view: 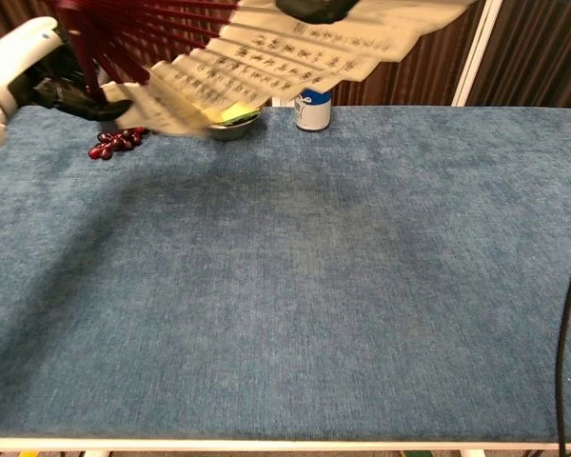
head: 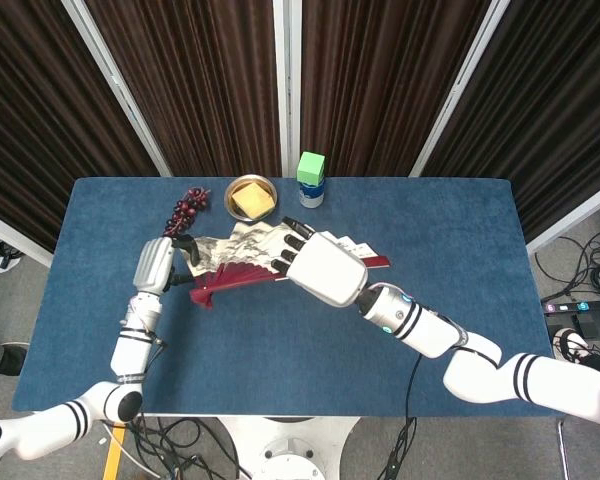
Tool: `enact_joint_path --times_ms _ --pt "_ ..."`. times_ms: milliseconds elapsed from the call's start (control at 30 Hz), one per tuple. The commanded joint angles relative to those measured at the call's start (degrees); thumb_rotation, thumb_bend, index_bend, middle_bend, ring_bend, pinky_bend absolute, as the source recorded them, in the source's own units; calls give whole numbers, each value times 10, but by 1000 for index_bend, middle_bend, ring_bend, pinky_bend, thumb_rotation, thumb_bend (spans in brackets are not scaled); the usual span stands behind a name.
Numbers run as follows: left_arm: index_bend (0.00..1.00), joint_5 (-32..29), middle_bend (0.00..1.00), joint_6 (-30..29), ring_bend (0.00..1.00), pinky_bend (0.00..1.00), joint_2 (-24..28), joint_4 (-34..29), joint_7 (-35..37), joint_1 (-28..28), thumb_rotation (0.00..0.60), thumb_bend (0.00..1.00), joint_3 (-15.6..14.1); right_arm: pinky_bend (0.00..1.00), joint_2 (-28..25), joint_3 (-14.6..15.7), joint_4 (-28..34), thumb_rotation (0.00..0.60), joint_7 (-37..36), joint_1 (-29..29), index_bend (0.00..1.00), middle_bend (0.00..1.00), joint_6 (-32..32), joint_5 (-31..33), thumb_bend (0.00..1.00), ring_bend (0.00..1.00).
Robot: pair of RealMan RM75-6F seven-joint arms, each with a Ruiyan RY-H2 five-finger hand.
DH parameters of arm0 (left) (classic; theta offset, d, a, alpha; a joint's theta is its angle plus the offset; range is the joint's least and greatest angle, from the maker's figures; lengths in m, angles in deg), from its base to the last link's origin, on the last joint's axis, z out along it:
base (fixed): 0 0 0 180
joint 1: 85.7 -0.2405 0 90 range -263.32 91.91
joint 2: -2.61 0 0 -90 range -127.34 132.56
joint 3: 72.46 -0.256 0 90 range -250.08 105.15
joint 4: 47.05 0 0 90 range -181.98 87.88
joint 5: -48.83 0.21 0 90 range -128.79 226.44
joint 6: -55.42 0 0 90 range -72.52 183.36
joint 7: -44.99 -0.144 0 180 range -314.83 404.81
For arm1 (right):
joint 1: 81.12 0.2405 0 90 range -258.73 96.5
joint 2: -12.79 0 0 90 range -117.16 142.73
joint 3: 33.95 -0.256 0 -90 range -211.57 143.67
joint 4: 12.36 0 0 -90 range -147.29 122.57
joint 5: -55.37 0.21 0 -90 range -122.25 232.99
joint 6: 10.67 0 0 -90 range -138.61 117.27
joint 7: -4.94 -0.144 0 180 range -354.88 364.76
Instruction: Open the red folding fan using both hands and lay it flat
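Note:
The red folding fan point(head: 242, 262) is spread wide in the air above the table, red ribs below and a cream paper leaf with black writing point(view: 295, 52) above. My left hand point(head: 158, 264) grips its left end near the grapes, seen in the chest view as my left hand point(view: 38, 71). My right hand point(head: 323, 268) holds the fan's right side from above, its red outer rib point(head: 378, 262) sticking out to the right. In the chest view only dark fingertips point(view: 309, 9) of the right hand show at the top edge.
Dark red grapes point(head: 185, 208), a metal bowl with a yellow block point(head: 251, 197) and a green-capped can point(head: 311, 179) stand along the far edge of the blue table point(head: 460, 250). Dark curtains hang behind.

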State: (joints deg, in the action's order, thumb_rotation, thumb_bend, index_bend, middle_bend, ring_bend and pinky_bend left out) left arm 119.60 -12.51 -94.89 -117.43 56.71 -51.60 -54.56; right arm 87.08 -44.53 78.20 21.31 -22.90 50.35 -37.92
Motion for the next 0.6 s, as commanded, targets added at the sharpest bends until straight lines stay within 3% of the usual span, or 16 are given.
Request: enact_joint_path --times_ms 33,267,600 --pt "780 -31 701 -14 545 454 22 -15 -96 -10 600 412 -3 190 -12 6 14 600 21 -14 875 650 8 -5 1000 405" --pt "738 -54 679 -46 544 454 14 -21 -215 -12 600 415 -5 157 -21 18 32 600 60 -34 875 650 14 -11 1000 405" --pt "707 -45 662 -84 542 455 5 -32 -297 -20 600 416 -20 141 -12 35 32 600 81 -61 873 650 34 -33 1000 404"
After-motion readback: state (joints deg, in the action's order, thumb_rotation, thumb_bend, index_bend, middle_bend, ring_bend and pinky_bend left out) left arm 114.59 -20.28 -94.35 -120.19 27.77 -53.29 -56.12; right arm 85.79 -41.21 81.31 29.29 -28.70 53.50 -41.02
